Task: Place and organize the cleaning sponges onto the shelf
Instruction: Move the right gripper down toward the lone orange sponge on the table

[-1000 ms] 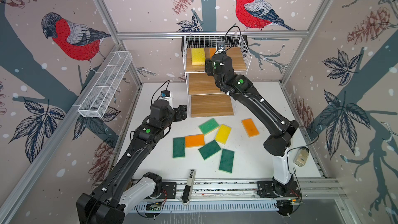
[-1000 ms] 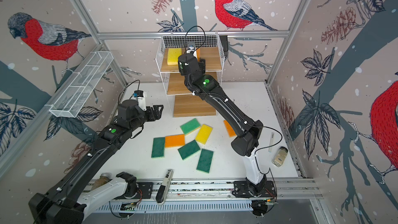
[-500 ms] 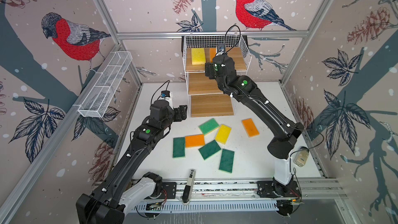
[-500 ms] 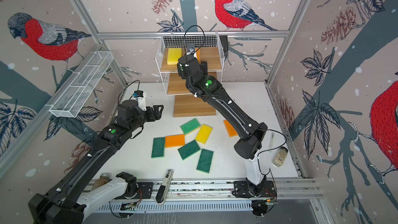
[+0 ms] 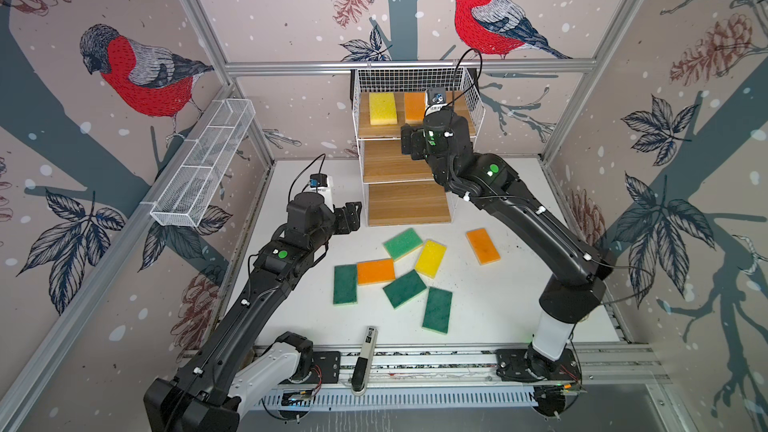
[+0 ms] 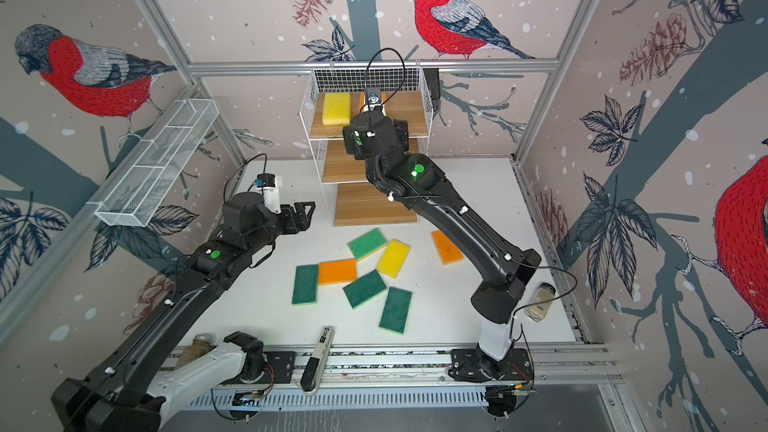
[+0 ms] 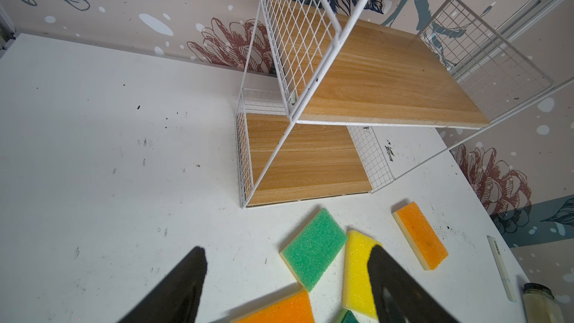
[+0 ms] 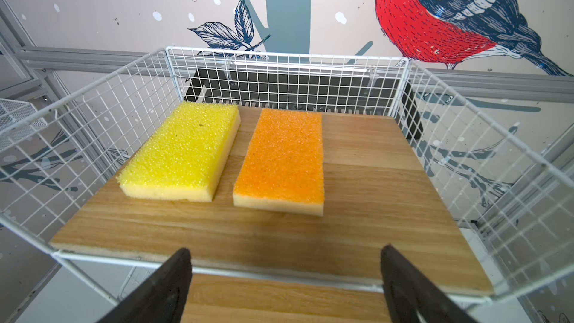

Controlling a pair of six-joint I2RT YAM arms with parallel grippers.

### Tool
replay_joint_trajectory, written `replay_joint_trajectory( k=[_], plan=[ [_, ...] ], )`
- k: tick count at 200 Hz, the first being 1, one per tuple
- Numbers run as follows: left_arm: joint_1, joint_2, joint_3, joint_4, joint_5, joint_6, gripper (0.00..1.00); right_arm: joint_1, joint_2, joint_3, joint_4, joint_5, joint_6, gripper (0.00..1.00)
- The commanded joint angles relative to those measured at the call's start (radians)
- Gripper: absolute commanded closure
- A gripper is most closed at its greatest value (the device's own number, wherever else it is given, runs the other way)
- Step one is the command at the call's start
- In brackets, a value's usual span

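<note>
Your yellow foam sponge (image 8: pixel 181 150) and orange foam sponge (image 8: pixel 281 160) lie flat, side by side, on the top board of the stepped white-wire wooden shelf (image 5: pixel 395 164); seven loose sponges (image 5: pixel 404 288) lie scattered nearer, before it.

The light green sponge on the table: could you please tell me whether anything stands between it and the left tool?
Nothing visible does. In a top view only bare table lies between the open left tool and the light green sponge; the yellow sponge lies on its other side, away from the tool.
</note>
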Motion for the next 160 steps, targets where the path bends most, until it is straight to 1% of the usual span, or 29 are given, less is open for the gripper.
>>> replay_joint_trajectory(
  k=[1,22,55,84,138,160],
  plan=[
    [0.001,-0.002,0.016,-0.018,-0.009,0.017,0.18,0.002,-0.056,-0.059,0.049,0.018,-0.013,0.05],
    [0.001,-0.002,0.02,-0.034,-0.007,0.019,0.18,0.002,-0.126,-0.145,0.058,0.017,-0.007,0.04],
    [0.001,0.003,0.029,-0.065,-0.009,0.025,0.18,0.0,-0.257,-0.321,0.078,-0.011,0.01,0.02],
    [0.002,0.015,0.021,-0.082,-0.008,0.017,0.18,-0.017,-0.378,-0.486,0.09,-0.058,0.051,0.0],
    [-0.004,0.039,-0.016,-0.099,0.0,-0.001,0.19,-0.116,-0.599,-0.821,0.12,-0.183,0.146,0.0],
    [-0.021,0.065,-0.026,-0.112,-0.007,-0.009,0.19,-0.153,-0.667,-0.941,0.13,-0.193,0.181,0.01]
  ],
)
